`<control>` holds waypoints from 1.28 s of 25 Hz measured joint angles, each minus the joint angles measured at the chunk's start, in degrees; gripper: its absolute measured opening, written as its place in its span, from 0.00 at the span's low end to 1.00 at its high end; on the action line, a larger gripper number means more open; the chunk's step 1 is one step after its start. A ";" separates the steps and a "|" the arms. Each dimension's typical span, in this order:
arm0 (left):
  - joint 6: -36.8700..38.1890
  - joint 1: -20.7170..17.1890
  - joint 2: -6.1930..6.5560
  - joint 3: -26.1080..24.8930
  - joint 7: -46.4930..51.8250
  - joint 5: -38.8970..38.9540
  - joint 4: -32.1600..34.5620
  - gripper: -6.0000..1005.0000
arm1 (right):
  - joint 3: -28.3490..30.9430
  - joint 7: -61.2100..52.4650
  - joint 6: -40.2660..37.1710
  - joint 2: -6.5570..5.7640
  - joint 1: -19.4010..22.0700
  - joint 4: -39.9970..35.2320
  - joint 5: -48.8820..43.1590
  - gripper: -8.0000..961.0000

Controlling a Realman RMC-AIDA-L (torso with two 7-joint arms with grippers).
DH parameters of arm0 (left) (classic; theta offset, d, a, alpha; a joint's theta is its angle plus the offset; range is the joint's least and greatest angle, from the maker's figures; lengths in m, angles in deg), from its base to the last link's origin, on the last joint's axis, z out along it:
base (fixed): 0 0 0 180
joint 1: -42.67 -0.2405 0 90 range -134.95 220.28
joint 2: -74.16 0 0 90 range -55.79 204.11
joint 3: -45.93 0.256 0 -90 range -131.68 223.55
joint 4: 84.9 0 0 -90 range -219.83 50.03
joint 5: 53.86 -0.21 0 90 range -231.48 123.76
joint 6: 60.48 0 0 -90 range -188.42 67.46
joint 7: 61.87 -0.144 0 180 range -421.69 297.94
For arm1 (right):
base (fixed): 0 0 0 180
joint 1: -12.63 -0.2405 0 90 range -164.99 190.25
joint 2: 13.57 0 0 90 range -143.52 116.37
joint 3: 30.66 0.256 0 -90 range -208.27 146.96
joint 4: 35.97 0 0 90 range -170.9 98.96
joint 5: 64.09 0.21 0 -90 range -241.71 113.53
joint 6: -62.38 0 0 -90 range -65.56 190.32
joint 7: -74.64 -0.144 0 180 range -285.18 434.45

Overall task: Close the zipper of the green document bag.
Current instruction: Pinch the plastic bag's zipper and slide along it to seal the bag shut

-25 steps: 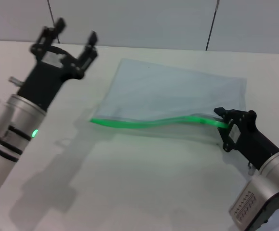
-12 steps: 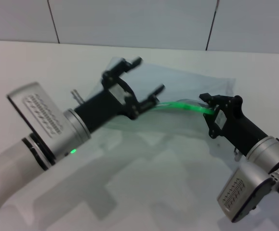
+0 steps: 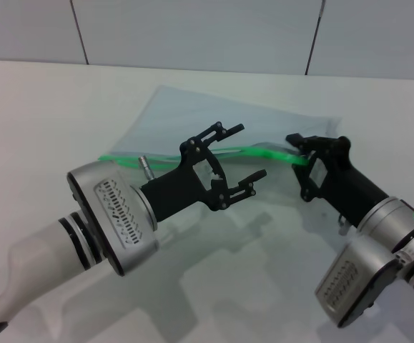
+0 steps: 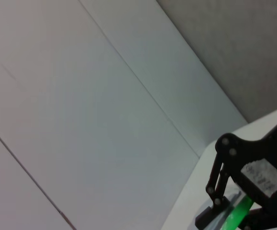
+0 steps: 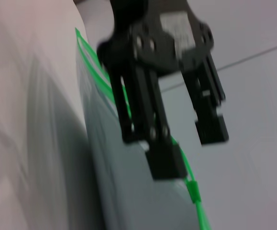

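Note:
The green document bag (image 3: 214,118) lies flat on the white table, a pale translucent pouch with the bright green zipper (image 3: 131,160) along its near edge. My right gripper (image 3: 303,161) is shut on the right end of that strip and holds it slightly raised. My left gripper (image 3: 249,151) hovers open over the middle of the zipper, one finger on each side of the strip. In the right wrist view the left gripper (image 5: 188,146) stands open above the bag, and the small darker slider tab (image 5: 193,189) sits on the strip just beyond its fingertip (image 5: 164,165).
The white table (image 3: 49,100) stretches to the left and front of the bag. A pale panelled wall (image 3: 192,28) rises behind the table's far edge. The left arm's silver forearm (image 3: 110,214) reaches in low across the near side.
My left arm swung from the table's far left across to the middle of the zipper, still open. The right gripper drew its end of the strip leftward, and the bag shifted left with it.

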 joint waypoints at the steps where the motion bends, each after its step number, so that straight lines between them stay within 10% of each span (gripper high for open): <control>1: -0.28 0.02 -0.01 -0.10 -0.88 0.07 -0.14 0.77 | -0.35 -0.10 0.00 0.00 -0.08 -0.13 -0.03 0.06; 24: -0.95 0.15 -0.19 -0.31 -11.43 -0.02 -0.39 0.71 | -4.19 -0.02 -0.57 0.00 -0.83 -1.15 -0.16 0.06; 32: -1.09 0.13 -0.19 -0.30 -16.40 0.17 -1.39 0.40 | -4.44 0.01 -0.59 0.00 -1.18 -1.15 -0.16 0.06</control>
